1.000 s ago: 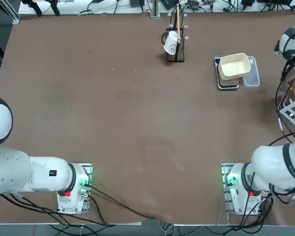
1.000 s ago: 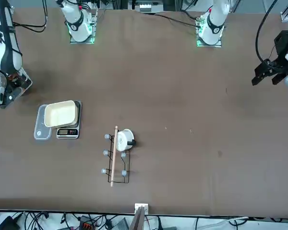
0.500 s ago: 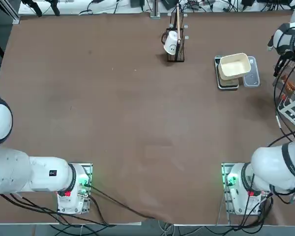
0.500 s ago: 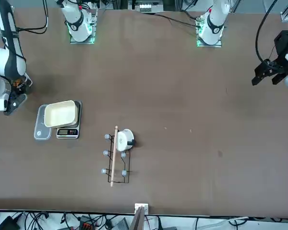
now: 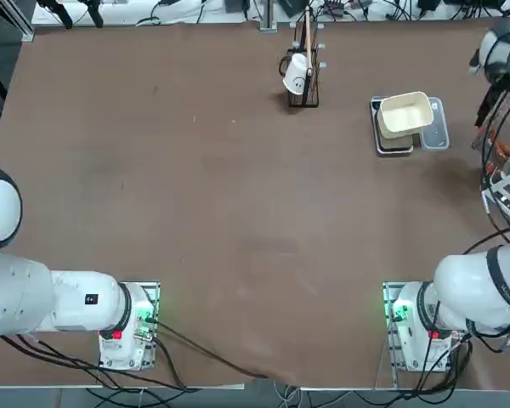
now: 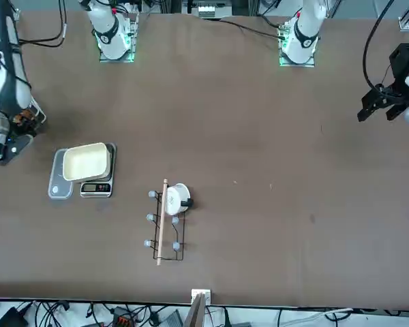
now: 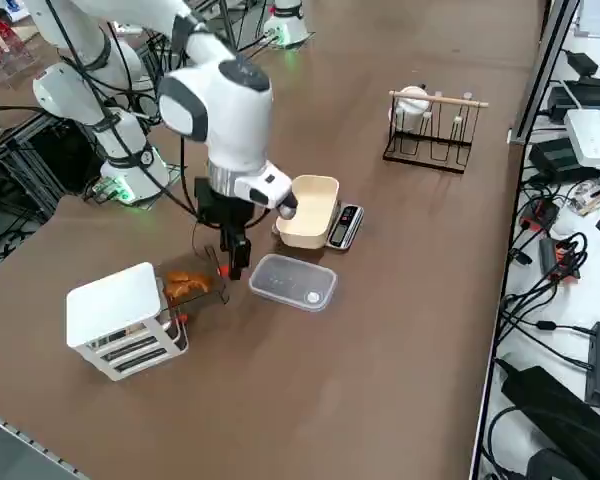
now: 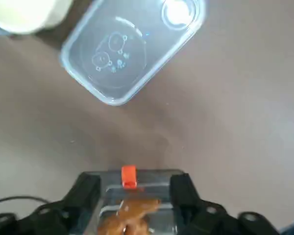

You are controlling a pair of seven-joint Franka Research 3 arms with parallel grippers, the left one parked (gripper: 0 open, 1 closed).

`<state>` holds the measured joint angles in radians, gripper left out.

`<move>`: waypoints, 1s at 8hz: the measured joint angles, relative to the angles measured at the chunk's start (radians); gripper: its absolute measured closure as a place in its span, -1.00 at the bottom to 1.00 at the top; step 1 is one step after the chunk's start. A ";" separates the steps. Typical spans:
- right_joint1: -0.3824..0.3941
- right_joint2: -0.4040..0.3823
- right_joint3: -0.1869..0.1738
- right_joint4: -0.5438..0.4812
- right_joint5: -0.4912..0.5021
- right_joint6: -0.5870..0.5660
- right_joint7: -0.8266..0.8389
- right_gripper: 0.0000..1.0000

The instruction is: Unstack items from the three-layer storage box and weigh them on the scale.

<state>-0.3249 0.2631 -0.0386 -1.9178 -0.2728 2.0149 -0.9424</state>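
1. No readable words, brands or numbers anywhere.
2. Scale [image 6: 96,189] display: a small dark window, digits too small to make out.
3. Clear container [image 8: 130,46]: embossed round marks in the base, none legible.
4. White mug [image 5: 297,75]: a dark mark on its side, not readable as text.
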 joint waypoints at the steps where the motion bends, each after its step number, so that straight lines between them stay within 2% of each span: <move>1: 0.005 -0.007 -0.001 0.096 0.076 -0.129 0.003 -0.99; 2: -0.005 -0.020 -0.008 0.147 0.118 -0.210 0.032 -0.95; 4: -0.076 -0.023 -0.024 0.127 0.127 -0.233 0.094 -0.78; 6: -0.123 -0.017 -0.029 0.039 0.127 -0.139 0.099 -0.65; 8: -0.132 -0.018 -0.029 -0.056 0.124 -0.005 0.110 -0.66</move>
<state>-0.4570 0.2450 -0.0679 -1.9734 -0.1492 2.0100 -0.8322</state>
